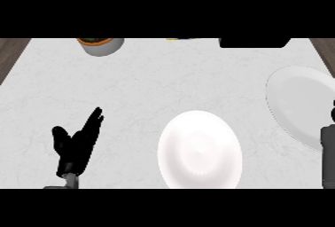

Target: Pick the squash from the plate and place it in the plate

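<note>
Left hand (77, 142) stands at the lower left of the head view, over the pale marbled counter (144, 84), wide open: its fingers point straight up toward the far edge and the thumb is set off to the side. It holds nothing and touches neither plate. It is well apart from the white plate (200, 150), which lies near the lower middle of the counter with its face bare. A second, greyer plate (297, 104) sits further back at the right, cut off by the view's edge, and what shows of it is bare too. Just beside that plate's near rim a grey right forearm (328, 155) comes up along the right edge. Of the right hand (333, 111) only a dark sliver shows, so whether it is open or holding something cannot be told. The squash appears on neither plate, and its place cannot be told from this view. At the far edge stand a grey pot (103, 46), a thin yellow strip (183, 39) too small to identify, and a black block (255, 42).
</note>
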Tool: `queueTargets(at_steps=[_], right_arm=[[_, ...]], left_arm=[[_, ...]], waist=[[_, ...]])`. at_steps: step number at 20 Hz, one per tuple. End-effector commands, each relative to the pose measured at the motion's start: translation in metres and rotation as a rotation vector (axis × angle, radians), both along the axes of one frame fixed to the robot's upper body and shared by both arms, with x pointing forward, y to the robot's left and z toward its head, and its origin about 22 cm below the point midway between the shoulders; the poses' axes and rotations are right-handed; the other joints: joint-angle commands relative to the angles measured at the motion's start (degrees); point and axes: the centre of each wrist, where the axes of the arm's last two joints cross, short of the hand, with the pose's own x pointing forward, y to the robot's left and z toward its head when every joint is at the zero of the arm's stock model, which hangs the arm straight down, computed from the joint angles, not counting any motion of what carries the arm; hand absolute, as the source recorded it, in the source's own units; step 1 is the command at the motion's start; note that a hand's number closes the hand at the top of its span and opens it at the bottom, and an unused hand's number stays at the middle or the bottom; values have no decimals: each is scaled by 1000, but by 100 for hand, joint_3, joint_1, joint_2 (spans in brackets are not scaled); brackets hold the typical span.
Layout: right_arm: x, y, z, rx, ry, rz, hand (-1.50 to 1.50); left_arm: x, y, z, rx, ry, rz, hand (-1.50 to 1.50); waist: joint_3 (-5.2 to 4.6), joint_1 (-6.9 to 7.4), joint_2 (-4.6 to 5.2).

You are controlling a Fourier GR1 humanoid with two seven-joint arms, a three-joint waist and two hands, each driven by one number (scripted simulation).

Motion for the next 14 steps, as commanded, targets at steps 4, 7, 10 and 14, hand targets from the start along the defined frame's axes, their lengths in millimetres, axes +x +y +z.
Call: queueTargets(at_steps=[4, 7, 10, 14], right_arm=[[-21, 41, 0, 31, -242, 32, -150], [-40, 81, -9, 49, -274, 129, -150], [-70, 93, -16, 47, -251, 218, -150], [-103, 117, -24, 95, -233, 270, -150]], left_arm=[[-13, 11, -2, -11, 58, 6, 0], [-9, -7, -14, 2, 50, 20, 0], [-4, 8, -16, 1, 66, 14, 0], [1, -14, -9, -10, 44, 8, 0]], waist=[[-32, -53, -18], [-38, -106, -18], [-42, -116, -11], [-47, -98, -12]])
